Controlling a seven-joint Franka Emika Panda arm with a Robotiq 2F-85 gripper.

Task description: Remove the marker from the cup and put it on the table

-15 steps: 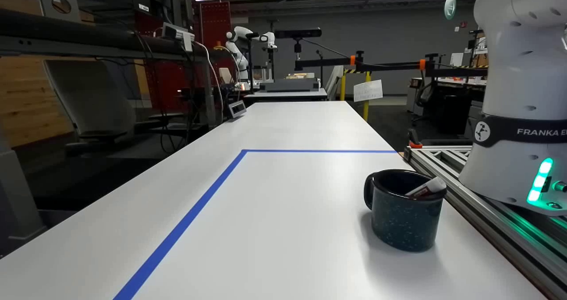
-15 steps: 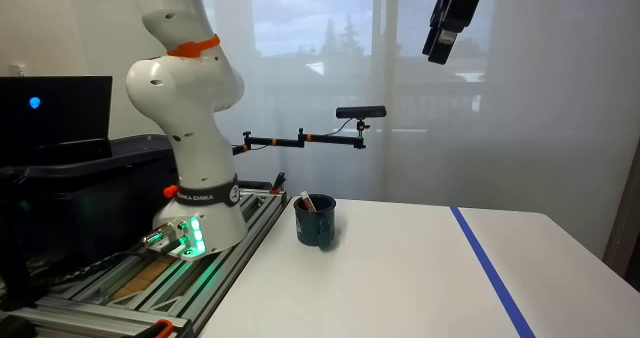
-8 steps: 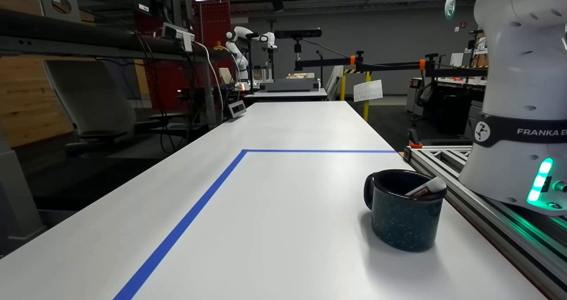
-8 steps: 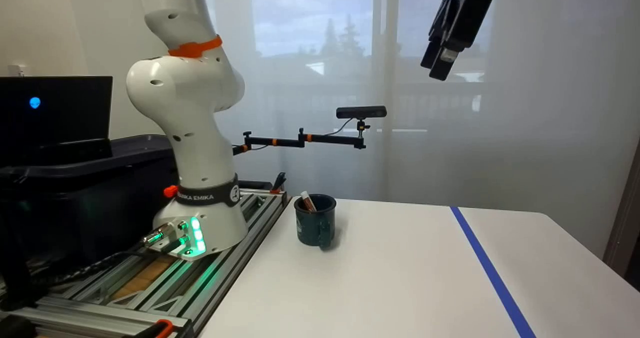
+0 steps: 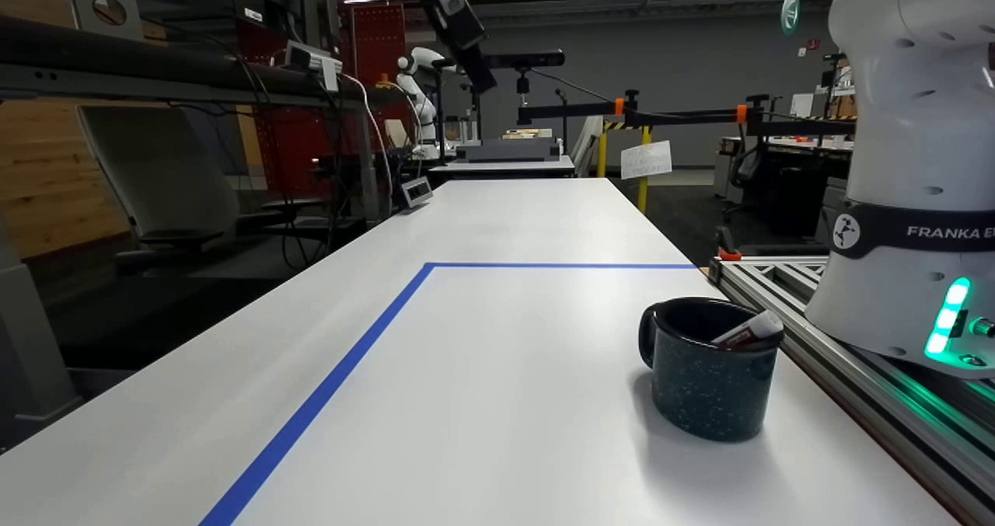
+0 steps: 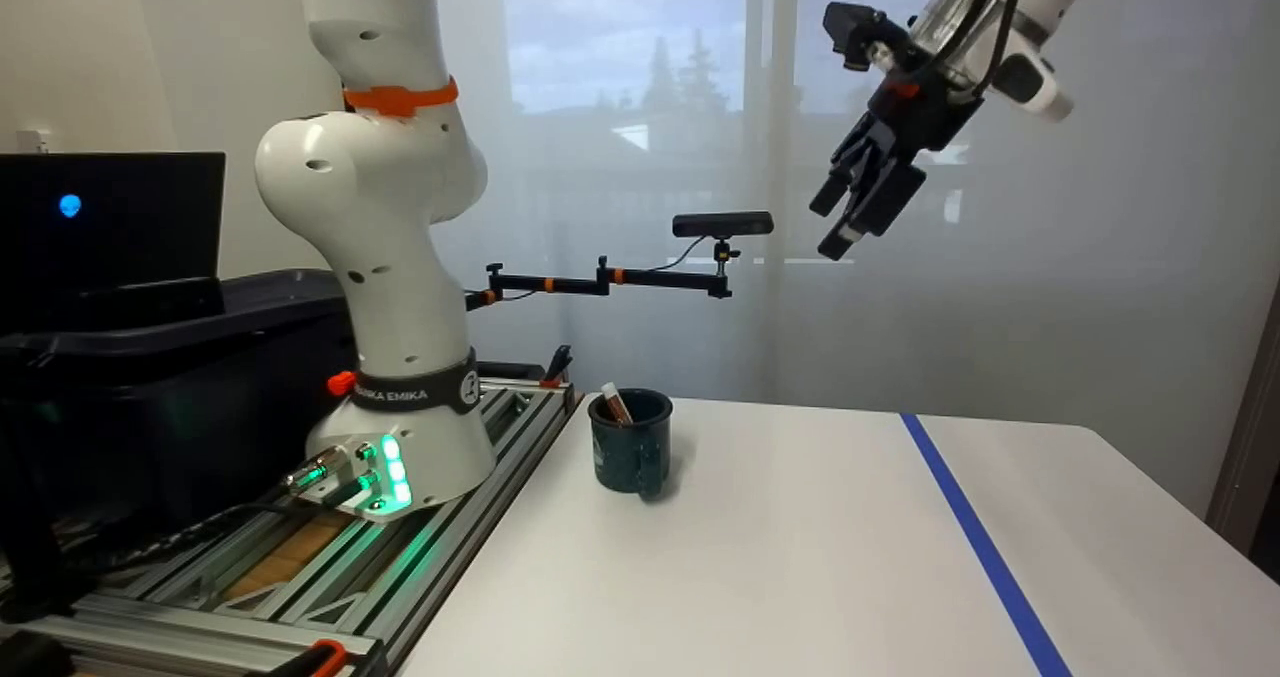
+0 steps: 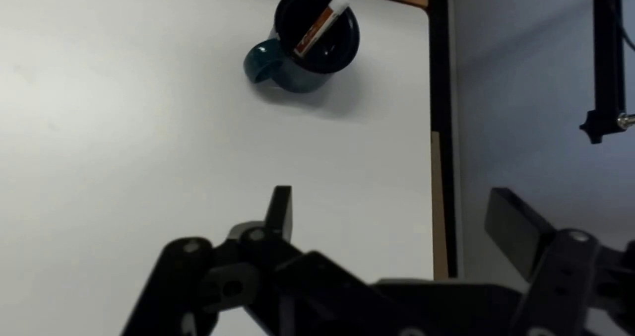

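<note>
The cup (image 5: 711, 394) stands upright on the bench (image 5: 505, 402). Just beside it, metal rails (image 5: 855, 390) carry the white robot arm (image 6: 375, 207); on the cup's opposite side, well apart from it, runs blue tape (image 5: 332, 382). In an exterior view a camera (image 6: 722, 224) on a jointed bar (image 6: 660, 279) shows behind and above the cup, and a laptop (image 6: 120, 227) stands on a dark bin (image 6: 200, 407), past the arm from the cup. The gripper (image 7: 394, 217) hangs higher than the cup and well apart from it, jaws wide apart. Above the cup, the arm's upper links run out of frame in both exterior views. The cup's wall hides the lower end of the marker (image 7: 320, 28) there, and the marker's lettering is too small to read. The marker rests inside the cup, tilted, its white end leaning over the rim opposite the cup's handle.
</note>
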